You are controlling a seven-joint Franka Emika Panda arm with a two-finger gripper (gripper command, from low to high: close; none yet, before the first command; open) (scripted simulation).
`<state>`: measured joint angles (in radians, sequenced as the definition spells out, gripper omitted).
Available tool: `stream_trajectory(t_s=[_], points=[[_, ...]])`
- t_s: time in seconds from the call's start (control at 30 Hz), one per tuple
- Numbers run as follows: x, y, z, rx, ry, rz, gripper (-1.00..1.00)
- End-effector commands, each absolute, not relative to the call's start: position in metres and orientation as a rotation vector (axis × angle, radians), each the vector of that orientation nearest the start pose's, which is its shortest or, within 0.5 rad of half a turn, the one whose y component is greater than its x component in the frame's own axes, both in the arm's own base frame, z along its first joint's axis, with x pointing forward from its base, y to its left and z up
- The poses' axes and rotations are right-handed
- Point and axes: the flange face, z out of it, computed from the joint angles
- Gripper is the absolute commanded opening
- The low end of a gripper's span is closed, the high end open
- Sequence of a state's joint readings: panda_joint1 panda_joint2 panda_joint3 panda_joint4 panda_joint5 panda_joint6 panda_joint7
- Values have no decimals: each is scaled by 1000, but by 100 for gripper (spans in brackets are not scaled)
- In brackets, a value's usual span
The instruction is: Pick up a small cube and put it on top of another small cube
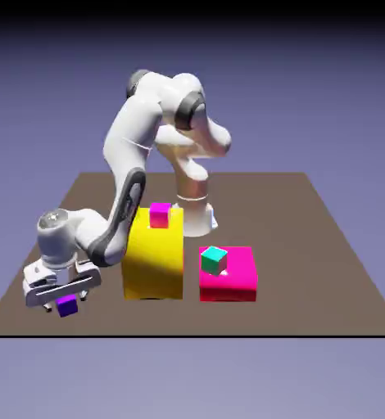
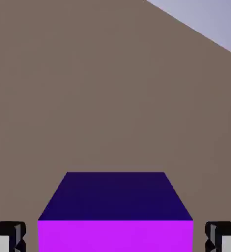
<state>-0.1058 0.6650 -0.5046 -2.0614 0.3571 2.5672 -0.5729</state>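
Note:
The tiny purple-violet cube (image 1: 67, 307) rests on the brown table near its front corner at the exterior view's left. My gripper (image 1: 66, 304) is lowered over it, fingers on either side. In the hand view the purple cube (image 2: 115, 216) fills the bottom middle, and a narrow strip of table shows between it and each grey fingertip (image 2: 7, 237), so the gripper (image 2: 115, 240) is open around it. The tiny magenta-pink cube (image 1: 160, 214) sits on top of the big yellow block (image 1: 153, 260), to the right of my hand.
A small teal cube (image 1: 214, 260) lies on a large flat magenta block (image 1: 233, 282) just right of the yellow block. The arm's forearm runs beside the yellow block's left face. The table's edge (image 2: 196, 34) crosses the hand view's upper right.

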Motion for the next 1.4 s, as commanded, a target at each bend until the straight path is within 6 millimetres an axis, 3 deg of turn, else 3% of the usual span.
stream_trajectory(t_s=[0.0, 0.07, 0.1, 0.23, 0.53, 0.77, 1.03, 1.13, 1.27, 1.3, 1.33, 1.37], points=[[468, -340, 157, -3190, 421, 164, -100], [469, -338, 191, -3188, 423, 164, -100], [483, -328, 201, -3192, 462, 97, -100], [492, -288, 238, -3088, 607, 70, -100], [488, -199, 330, -2903, 864, 77, -100], [452, -142, 397, -2844, 1039, 143, -100], [388, -89, 459, -2843, 1311, 165, -100], [372, -90, 462, -2872, 1363, 193, -100], [367, -89, 399, -2872, 1363, 193, -100], [366, -89, 392, -2872, 1363, 193, -100], [366, -89, 392, -2872, 1363, 193, 100], [366, -89, 392, -2872, 1363, 193, 100]])
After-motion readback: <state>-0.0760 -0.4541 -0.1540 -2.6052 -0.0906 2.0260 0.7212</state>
